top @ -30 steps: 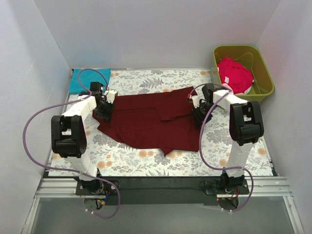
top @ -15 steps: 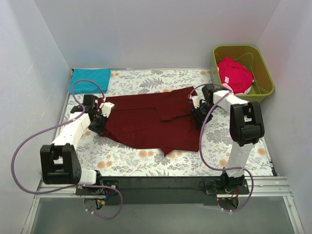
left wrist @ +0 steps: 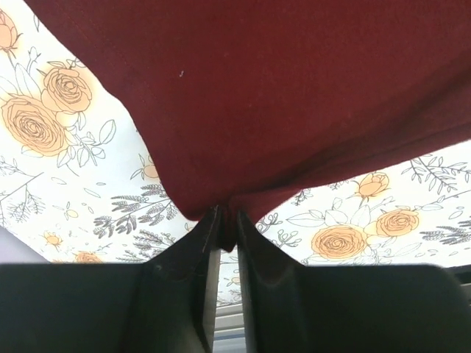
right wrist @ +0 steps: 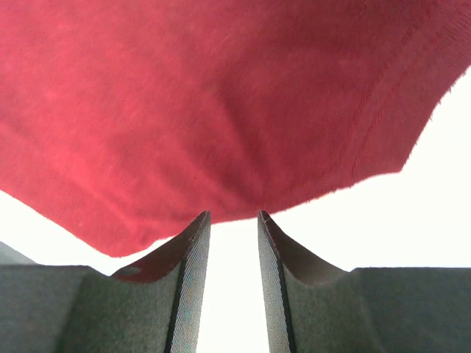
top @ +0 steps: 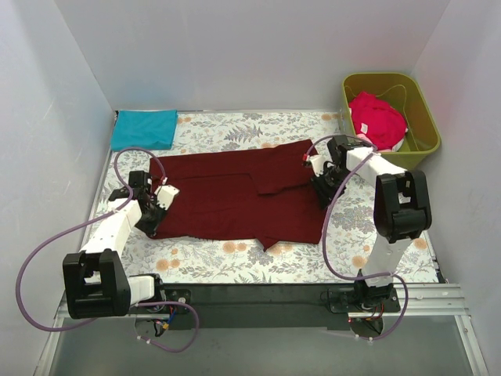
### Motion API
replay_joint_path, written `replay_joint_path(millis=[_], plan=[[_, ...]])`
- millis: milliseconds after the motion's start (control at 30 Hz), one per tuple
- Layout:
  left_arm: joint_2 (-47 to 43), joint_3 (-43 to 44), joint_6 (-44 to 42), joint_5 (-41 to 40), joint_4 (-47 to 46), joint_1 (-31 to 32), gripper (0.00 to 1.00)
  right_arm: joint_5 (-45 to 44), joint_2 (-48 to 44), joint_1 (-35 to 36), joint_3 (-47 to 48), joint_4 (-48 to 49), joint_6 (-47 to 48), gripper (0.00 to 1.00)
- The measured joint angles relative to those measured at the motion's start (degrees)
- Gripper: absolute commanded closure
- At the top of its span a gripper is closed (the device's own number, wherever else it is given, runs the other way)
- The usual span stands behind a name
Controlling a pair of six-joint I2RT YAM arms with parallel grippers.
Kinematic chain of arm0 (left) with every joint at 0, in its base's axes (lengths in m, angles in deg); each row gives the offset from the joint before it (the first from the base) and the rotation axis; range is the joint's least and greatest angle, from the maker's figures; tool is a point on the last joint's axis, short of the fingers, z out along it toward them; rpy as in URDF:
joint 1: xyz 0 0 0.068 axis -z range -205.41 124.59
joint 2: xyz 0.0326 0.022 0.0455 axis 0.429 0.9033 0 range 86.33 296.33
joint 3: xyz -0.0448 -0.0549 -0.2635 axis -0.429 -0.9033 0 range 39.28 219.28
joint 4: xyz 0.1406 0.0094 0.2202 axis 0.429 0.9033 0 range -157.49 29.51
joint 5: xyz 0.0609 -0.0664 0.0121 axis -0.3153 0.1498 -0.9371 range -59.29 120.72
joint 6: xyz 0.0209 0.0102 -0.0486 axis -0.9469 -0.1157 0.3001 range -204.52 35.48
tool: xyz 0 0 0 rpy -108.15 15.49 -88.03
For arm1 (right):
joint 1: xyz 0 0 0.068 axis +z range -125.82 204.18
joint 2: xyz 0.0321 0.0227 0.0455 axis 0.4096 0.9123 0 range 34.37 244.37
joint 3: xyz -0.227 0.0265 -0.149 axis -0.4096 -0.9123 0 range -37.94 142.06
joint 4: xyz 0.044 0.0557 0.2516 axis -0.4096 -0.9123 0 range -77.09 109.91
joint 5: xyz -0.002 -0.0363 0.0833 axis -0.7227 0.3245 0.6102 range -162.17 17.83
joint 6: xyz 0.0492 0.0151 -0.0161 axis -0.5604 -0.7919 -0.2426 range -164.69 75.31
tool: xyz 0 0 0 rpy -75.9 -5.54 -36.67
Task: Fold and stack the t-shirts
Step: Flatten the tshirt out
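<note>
Mostly flat, the dark maroon t-shirt (top: 235, 196) lies spread across the middle of the floral tablecloth (top: 235, 258), one flap folded over near its right side; the left gripper (left wrist: 227, 213) is pinched almost closed on its near-left corner; the right gripper (right wrist: 232, 215) stands part-way apart at the shirt's right edge, and whether it grips the cloth I cannot tell; the teal t-shirt (top: 144, 128) lies folded at the far-left corner; the red-pink t-shirt (top: 377, 119) sits bunched in the olive tub (top: 423, 110).

Overhead: bright, even light, soft shadows.
Left wrist: left claw (left wrist: 228, 215) dark, slightly soft.
Right wrist: background blown white; maroon t-shirt (right wrist: 221, 110) overexposed red.
</note>
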Motion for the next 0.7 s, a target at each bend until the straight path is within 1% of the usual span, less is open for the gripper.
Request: replay_joint_path(millis=[33, 67, 167, 300, 467, 567, 700], plan=[[0.00, 0.00, -0.59, 0.26, 0.31, -0.07, 0.64, 0.02, -1.07, 0.00, 0.00, -0.63, 0.50, 0.60], [0.00, 0.02, -1.29, 0.63, 0.90, -0.11, 0.57, 0.04, -2.36, 0.00, 0.00, -1.38, 1.07, 0.59], [-0.28, 0.24, -1.97, 2.64, 3.58, -0.15, 0.48, 0.28, -8.20, 0.00, -0.04, -3.87, 3.08, 0.58], [-1.64, 2.21, -2.49, 6.49, 7.02, -0.15, 0.44, 0.96, -15.91, 0.02, -2.95, -5.86, 5.18, 0.55], [-4.48, 3.19, -2.62, 11.76, 9.11, -0.15, 0.43, 0.96, -21.29, 1.53, -11.65, -7.63, 7.17, 0.53], [-4.61, 3.08, -2.49, 14.21, 10.03, -0.20, 0.43, -0.46, -22.29, 5.07, -14.75, -7.56, 7.52, 0.53], [-3.98, 3.02, -2.21, 16.48, 10.82, -0.92, 0.43, -3.10, -23.43, 12.59, -16.44, -6.12, 7.87, 0.53]])
